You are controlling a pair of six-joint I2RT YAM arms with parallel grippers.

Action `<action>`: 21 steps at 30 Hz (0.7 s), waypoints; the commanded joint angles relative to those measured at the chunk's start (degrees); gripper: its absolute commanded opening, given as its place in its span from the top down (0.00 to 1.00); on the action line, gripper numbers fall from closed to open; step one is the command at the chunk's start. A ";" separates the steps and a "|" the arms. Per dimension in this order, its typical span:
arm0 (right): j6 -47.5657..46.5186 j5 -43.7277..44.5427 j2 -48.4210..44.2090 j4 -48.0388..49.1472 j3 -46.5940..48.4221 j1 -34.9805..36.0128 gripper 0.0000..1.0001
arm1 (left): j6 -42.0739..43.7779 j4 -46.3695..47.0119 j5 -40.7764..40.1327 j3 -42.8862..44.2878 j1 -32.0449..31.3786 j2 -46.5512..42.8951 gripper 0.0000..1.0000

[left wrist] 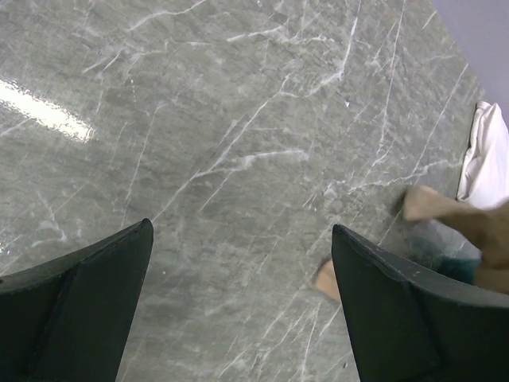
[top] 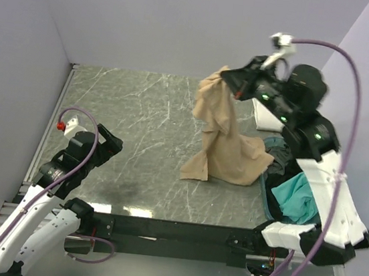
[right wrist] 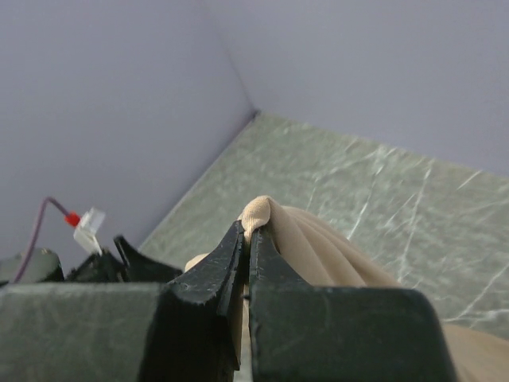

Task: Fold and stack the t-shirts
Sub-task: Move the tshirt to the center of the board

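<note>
The tan shirt (top: 223,139) is hung from a pinched fold at its top, its hem trailing on the table (top: 133,118) right of centre. This is apparently done so that it is drawn clear of the other shirts (top: 295,195) heaped at the right edge and can be spread for folding. That fold is clamped between the closed jaws of the right gripper (right wrist: 246,232), while the left gripper (left wrist: 241,231) is poised low at the near left, jaws wide, probably in readiness for a hem.

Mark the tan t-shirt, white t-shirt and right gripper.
tan t-shirt (top: 226,153), top view, on the draped lower body.
white t-shirt (left wrist: 487,155), left wrist view, middle of the visible cloth.
right gripper (right wrist: 247,231), right wrist view, between the shut fingertips.
</note>
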 commanded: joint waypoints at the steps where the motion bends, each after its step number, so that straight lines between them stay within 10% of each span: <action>1: -2.35 2.65 4.32 4.71 4.27 5.73 1.00 | -0.27 0.04 -1.41 1.39 -0.20 -0.45 0.01; 14: 0.10 9.58 19.02 2.51 21.96 15.94 1.00 | -1.24 -1.02 -2.73 1.57 -0.20 -0.27 0.01; 21: 10.03 14.44 9.28 7.42 -12.88 7.45 1.00 | -1.50 -1.20 -2.91 1.30 -0.20 -0.71 0.01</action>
